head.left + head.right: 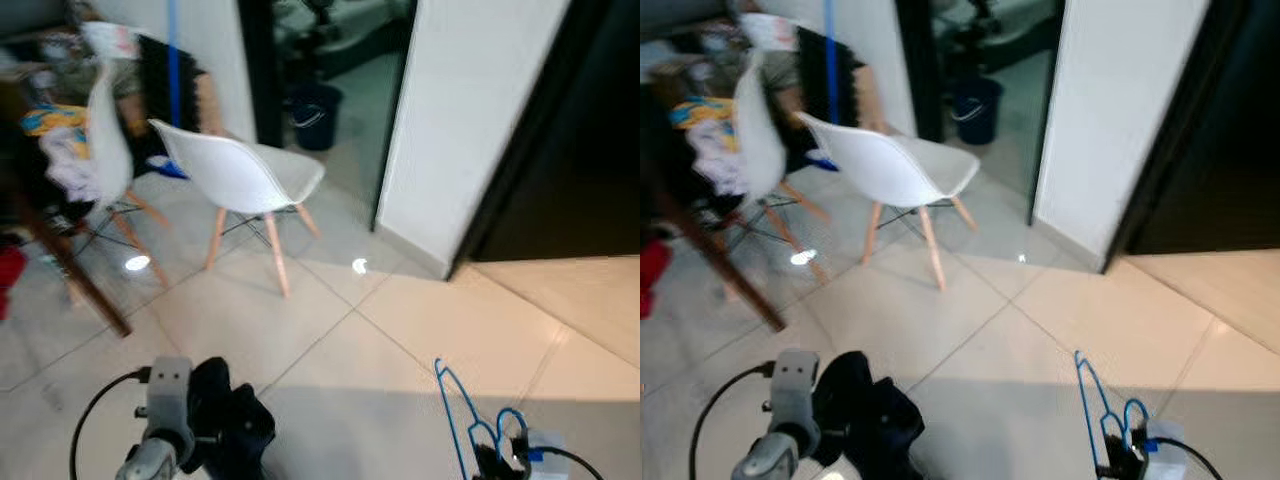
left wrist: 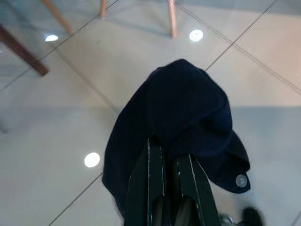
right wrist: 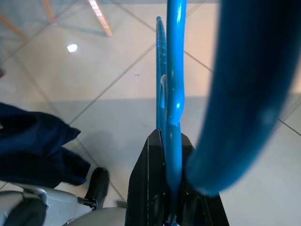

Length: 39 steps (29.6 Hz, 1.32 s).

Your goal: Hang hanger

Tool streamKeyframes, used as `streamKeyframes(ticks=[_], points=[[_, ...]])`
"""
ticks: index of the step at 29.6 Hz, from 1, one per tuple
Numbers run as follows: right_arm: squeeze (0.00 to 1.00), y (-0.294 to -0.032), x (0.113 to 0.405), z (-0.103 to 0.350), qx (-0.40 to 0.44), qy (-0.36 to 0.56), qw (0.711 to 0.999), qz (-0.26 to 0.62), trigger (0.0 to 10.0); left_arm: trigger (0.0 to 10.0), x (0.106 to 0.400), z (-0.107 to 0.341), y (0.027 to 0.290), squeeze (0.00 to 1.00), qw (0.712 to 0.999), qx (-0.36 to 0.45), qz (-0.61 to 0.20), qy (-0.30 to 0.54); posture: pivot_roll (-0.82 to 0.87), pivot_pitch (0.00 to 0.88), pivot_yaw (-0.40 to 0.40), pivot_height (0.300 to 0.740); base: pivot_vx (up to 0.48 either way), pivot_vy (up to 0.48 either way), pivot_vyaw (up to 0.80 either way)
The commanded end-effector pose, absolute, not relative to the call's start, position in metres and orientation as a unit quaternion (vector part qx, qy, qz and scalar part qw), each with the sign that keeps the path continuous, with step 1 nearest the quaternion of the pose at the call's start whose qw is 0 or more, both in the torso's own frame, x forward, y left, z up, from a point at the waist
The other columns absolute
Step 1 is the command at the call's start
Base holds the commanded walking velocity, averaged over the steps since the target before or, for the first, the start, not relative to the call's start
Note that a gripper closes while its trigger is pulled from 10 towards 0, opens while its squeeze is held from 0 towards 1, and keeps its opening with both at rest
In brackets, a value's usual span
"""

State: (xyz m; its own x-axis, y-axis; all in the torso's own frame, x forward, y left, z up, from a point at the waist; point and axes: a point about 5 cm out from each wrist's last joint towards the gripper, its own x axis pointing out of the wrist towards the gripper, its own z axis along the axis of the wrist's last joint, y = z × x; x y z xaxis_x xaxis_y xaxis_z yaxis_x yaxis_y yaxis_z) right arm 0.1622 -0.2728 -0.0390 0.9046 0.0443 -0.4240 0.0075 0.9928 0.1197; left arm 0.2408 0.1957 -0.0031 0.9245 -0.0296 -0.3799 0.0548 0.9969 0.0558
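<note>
Right pincer grips blue hanger; left pincer pinches dark garment.

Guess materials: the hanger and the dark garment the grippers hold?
Blue hanger: likely plastic, glossy with highlights along its thin moulded bar, clamped in the right gripper. Navy garment: soft matte fabric, draping in folds over the left gripper, with a metal-looking snap.

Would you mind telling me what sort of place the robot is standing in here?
Most likely a lived-in home, perhaps a dining corner. White shell chairs stand on a glossy tiled floor beside a table piled with clothes. The left gripper holds a dark garment; the right gripper holds a blue hanger.
</note>
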Motion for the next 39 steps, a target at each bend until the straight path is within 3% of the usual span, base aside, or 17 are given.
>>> streamKeyframes(ticks=[1, 11, 22, 30, 33, 35, 39], points=[[0.00, -0.271, 0.160, -0.040, 0.054, 0.219, 0.974, 0.023, 10.0, 10.0, 0.245, 0.003, 0.203, 0.00, 0.982, 0.057, -0.022, 0.178, 0.05, 0.160, -0.009, 0.740, 0.000, 0.000, 0.70], [0.00, -0.267, 0.166, -0.033, 0.055, 0.178, 0.981, 0.057, 10.0, 10.0, 0.271, 0.026, 0.196, 0.00, 0.987, 0.088, -0.023, 0.134, 0.06, 0.139, -0.018, 0.740, 0.000, 0.000, 0.70], [0.00, -0.263, 0.167, -0.031, 0.053, 0.165, 0.982, 0.072, 10.0, 10.0, 0.280, 0.045, 0.186, 0.00, 0.988, 0.113, -0.056, 0.085, 0.06, 0.146, -0.018, 0.740, 0.000, 0.000, 0.70], [0.00, -0.262, 0.169, -0.030, 0.047, 0.158, 0.983, 0.083, 10.0, 10.0, 0.290, 0.064, 0.193, 0.00, 0.990, 0.128, -0.034, 0.050, 0.06, 0.148, -0.021, 0.740, 0.165, 0.000, 0.70], [0.00, -0.262, 0.171, -0.027, 0.040, 0.146, 0.984, 0.093, 10.0, 10.0, 0.304, 0.098, 0.199, 0.00, 0.990, 0.138, -0.011, -0.005, 0.06, 0.150, -0.023, 0.740, 0.285, 0.000, 0.69], [0.00, -0.255, 0.216, 0.013, 0.018, 0.073, 0.990, 0.119, 10.0, 10.0, 0.311, 0.120, 0.200, 0.00, 0.989, 0.139, -0.002, -0.039, 0.06, 0.149, -0.023, 0.740, 0.306, 0.000, 0.68], [0.00, -0.242, 0.250, 0.062, -0.001, 0.010, 0.990, 0.143, 10.0, 10.0, 0.316, 0.140, 0.196, 0.00, 0.988, 0.139, -0.003, -0.073, 0.06, 0.148, -0.023, 0.740, 0.306, 0.000, 0.69]])
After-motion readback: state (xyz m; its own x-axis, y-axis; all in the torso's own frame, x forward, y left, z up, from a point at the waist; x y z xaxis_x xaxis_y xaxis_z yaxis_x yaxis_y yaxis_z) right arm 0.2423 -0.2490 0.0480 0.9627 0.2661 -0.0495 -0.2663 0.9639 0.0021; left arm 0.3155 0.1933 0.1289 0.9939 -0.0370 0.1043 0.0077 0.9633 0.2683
